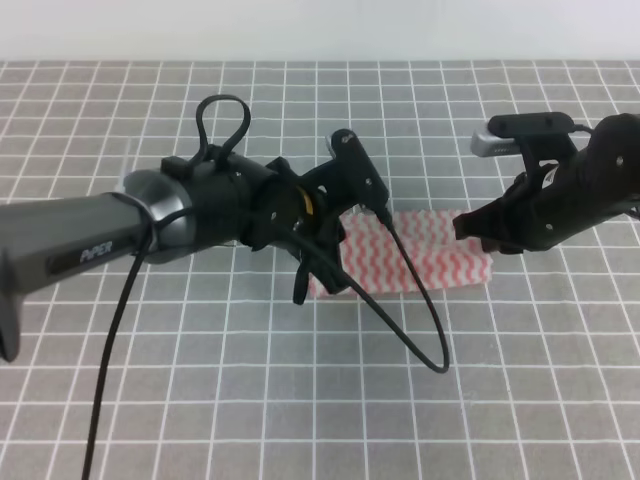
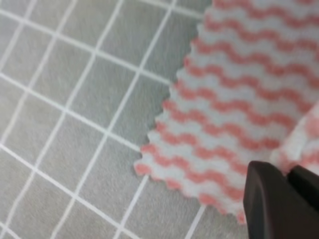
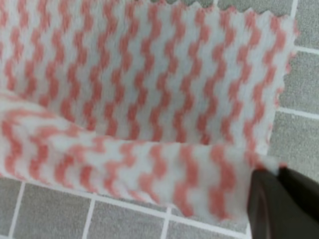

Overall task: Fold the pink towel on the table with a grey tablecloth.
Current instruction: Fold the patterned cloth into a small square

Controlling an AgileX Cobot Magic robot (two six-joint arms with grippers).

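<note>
Broadly, the table with a grey tablecloth [image 1: 200,400] fills the view, and the pink towel [image 1: 430,250] lies near its middle as a long strip between both arms. The left gripper [image 1: 325,262] pinches the towel's left end, while the right gripper [image 1: 478,232] clamps a raised fold at its right end.

A plain white wall [image 1: 320,28] stands along the far edge, at the top of the high view, lit evenly.
</note>
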